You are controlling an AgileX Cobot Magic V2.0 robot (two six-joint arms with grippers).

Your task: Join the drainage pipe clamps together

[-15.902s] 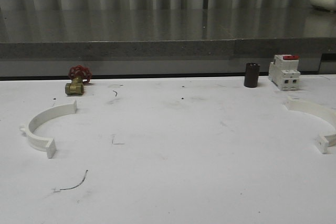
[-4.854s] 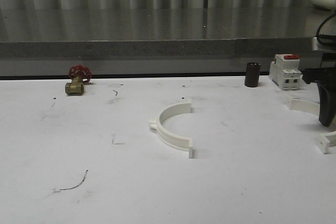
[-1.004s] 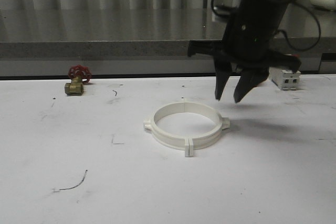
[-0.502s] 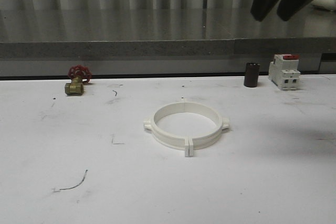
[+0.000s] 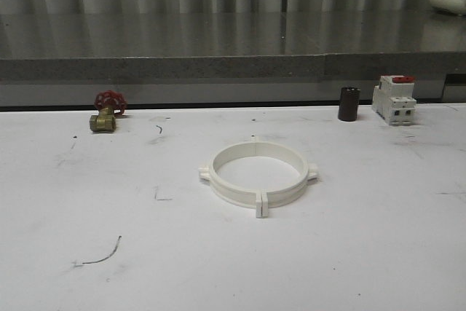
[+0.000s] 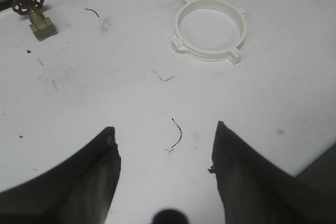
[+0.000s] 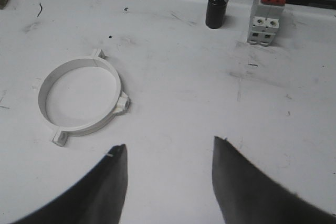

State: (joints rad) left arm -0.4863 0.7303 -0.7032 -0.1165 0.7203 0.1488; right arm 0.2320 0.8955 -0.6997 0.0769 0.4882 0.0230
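The two pipe clamps [image 5: 258,175] lie flat on the white desk [image 5: 364,253], joined into one closed ring with small tabs sticking out around it. The ring sits near the middle of the desk, well apart from everything else. In the front view a doubled tab faces the near edge and a thin seam shows at the far side of the ring; whether the halves are locked or only pressed together cannot be told. The same ring appears in the left wrist view [image 6: 210,29] and in the right wrist view [image 7: 82,96].

Along the far edge of the desk, toward the left corner, stands a small brass valve with a red handwheel [image 5: 108,111]. Toward the right corner stand a dark cylinder [image 5: 349,103] and, just beside it, a white breaker with a red top [image 5: 394,99]. A thin dark scrap of wire [image 5: 102,254] lies near the near left part of the desk, among scattered marks and specks.

The left gripper [image 6: 165,153] hangs above the desk with its two dark fingers spread wide and nothing between them; the finger bases are cut off by the picture's edge. The right gripper [image 7: 169,153] is likewise spread and empty, its fingers cropped too.
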